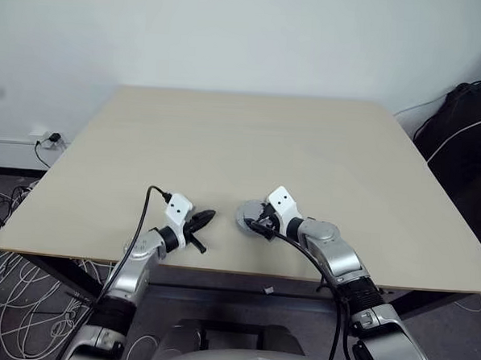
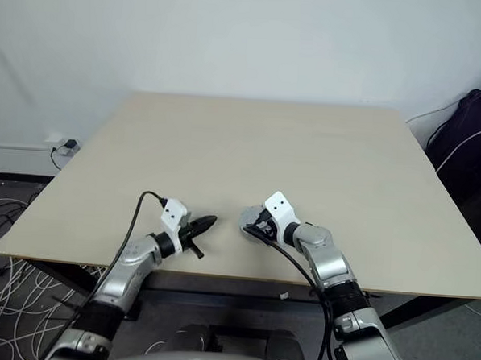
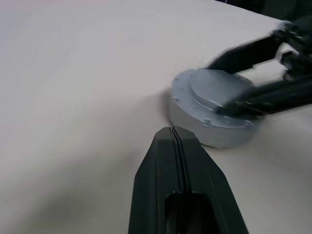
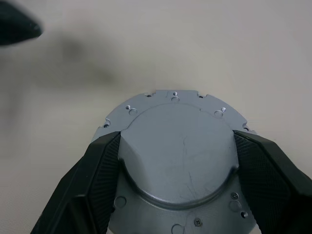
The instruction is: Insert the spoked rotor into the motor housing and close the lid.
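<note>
Motor housing (image 4: 178, 161), lid on, gripped between right claw (image 4: 178, 168) fingers.

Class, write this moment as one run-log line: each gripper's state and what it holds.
left gripper: shut, empty, beside disc | right gripper: fingers clamp grey round disc | disc: flat on table

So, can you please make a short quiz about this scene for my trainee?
1. True or false: the left gripper has its jaws wide open.
2. What sits between the jaws of the right gripper? A: a cup. B: the grey metal disc. C: a cable.
3. Fill in: the disc rests on the ___.

Key: 1 false, the jaws are shut together. 2 B, one jaw on each side of its raised round middle. 3 table.
</note>
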Robot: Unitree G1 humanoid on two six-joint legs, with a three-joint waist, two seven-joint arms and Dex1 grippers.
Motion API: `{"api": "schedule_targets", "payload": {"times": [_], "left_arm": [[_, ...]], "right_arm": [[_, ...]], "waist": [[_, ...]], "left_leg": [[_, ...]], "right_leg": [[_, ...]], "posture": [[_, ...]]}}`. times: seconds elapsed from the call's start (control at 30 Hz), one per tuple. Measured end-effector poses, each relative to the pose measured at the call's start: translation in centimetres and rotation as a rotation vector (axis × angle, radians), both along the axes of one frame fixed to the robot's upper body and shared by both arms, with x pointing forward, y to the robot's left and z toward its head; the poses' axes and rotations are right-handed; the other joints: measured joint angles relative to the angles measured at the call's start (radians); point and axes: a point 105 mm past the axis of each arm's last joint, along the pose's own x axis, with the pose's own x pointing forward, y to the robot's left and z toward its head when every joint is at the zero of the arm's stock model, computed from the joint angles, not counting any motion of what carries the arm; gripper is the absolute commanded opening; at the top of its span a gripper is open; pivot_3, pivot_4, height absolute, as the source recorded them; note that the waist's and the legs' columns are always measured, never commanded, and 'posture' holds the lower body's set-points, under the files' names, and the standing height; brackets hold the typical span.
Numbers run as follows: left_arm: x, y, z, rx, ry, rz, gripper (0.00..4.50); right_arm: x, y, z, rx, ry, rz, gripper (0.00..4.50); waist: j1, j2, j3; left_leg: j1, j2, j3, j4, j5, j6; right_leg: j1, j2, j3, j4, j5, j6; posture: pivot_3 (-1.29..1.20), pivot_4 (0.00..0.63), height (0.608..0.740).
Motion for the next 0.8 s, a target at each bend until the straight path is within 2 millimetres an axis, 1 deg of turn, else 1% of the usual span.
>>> {"api": "schedule_targets", "payload": {"times": [0.1, 0.13, 0.2, 0.37, 0.53, 0.67, 0.8], "left_arm": [[1.8, 0.3, 1.1, 0.015, -0.030, -0.011, 0.00], [2.0, 0.2, 1.2, 0.018, -0.034, -0.018, 0.00], [2.5, 0.0, 0.7, 0.029, -0.007, -0.043, 0.00], [2.6, -1.3, -0.8, 0.055, 0.065, -0.134, 0.00], [3.4, -3.2, -0.5, 0.047, 0.066, -0.188, 0.00], [3.5, -4.6, -0.4, 0.057, 0.063, -0.230, 0.00], [3.7, -4.9, -0.5, 0.077, 0.065, -0.253, 0.00]], "right_arm": [[-0.1, 0.2, 0.0, -0.002, -0.002, 0.007, 3.21], [-0.1, 0.3, 0.0, -0.002, -0.003, 0.009, 3.21], [-0.1, 0.3, 0.0, -0.002, -0.004, 0.011, 3.21], [-0.1, 0.4, 0.2, -0.004, -0.012, 0.007, 3.21], [-0.1, 0.4, 0.1, -0.006, -0.014, 0.005, 3.21], [-0.1, 0.6, 0.2, -0.002, -0.016, 0.006, 3.21], [-0.2, 0.7, 0.2, -0.002, -0.017, 0.005, 3.21]], "waist": [[-0.002, 0.000, 0.000], [-0.003, 0.000, 0.000], [-0.003, 0.000, -0.001], [-0.004, -0.002, 0.000], [-0.004, -0.002, 0.000], [-0.007, -0.002, 0.000], [-0.009, -0.003, 0.000]], "left_leg": [[0.000, 0.000, 0.000, 0.000, 0.002, 0.003], [0.000, 0.000, 0.000, -0.001, 0.002, 0.004], [0.000, 0.000, 0.000, -0.001, 0.003, 0.005], [0.000, 0.000, 0.000, -0.001, 0.003, 0.005], [0.000, 0.000, 0.000, -0.001, 0.003, 0.005], [0.000, 0.000, 0.000, -0.001, 0.003, 0.005], [0.000, 0.000, 0.000, -0.001, 0.003, 0.005]], "right_leg": [[0.000, 0.000, 0.000, -0.001, 0.000, 0.000], [0.000, 0.000, 0.001, -0.001, 0.000, 0.000], [0.000, 0.000, 0.000, -0.001, 0.000, 0.000], [0.000, 0.000, 0.000, -0.001, 0.000, 0.000], [0.000, 0.000, 0.000, -0.001, 0.000, 0.001], [0.000, 0.000, 0.000, -0.001, 0.000, 0.001], [0.000, 0.000, 0.000, -0.001, 0.002, 0.004]], "posture": [[0.00, 0.000, 0.740], [0.00, 0.000, 0.740], [0.00, 0.000, 0.740], [0.00, 0.000, 0.740], [0.00, 0.000, 0.740], [0.00, 0.000, 0.740], [0.00, 0.000, 0.740]]}}
